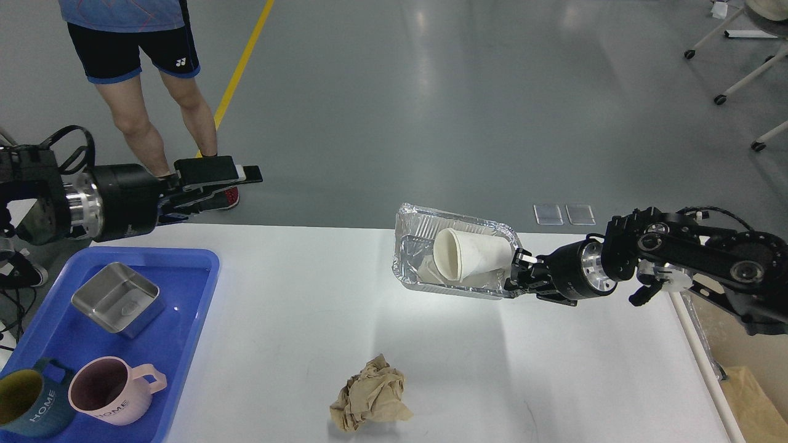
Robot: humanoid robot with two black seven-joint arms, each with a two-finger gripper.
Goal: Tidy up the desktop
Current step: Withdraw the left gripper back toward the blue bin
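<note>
Seemingly right jaws clamped on foil tray (411, 246) edge, paper cup (471, 253) inside

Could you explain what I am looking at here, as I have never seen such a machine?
This single picture is taken from a humanoid robot's own head, looking forward and down at a white desktop. The two black limbs are its arms. The right gripper grips the edge of a foil tray, lifted and tilted, with a paper cup lying inside. The left gripper hangs beyond the table's far edge, holding nothing that I can see; whether it is open or shut I cannot tell. On the desktop lies a crumpled brown paper. A blue tray at the left holds a metal box, a pink mug and a dark mug. A person stands behind.
</note>
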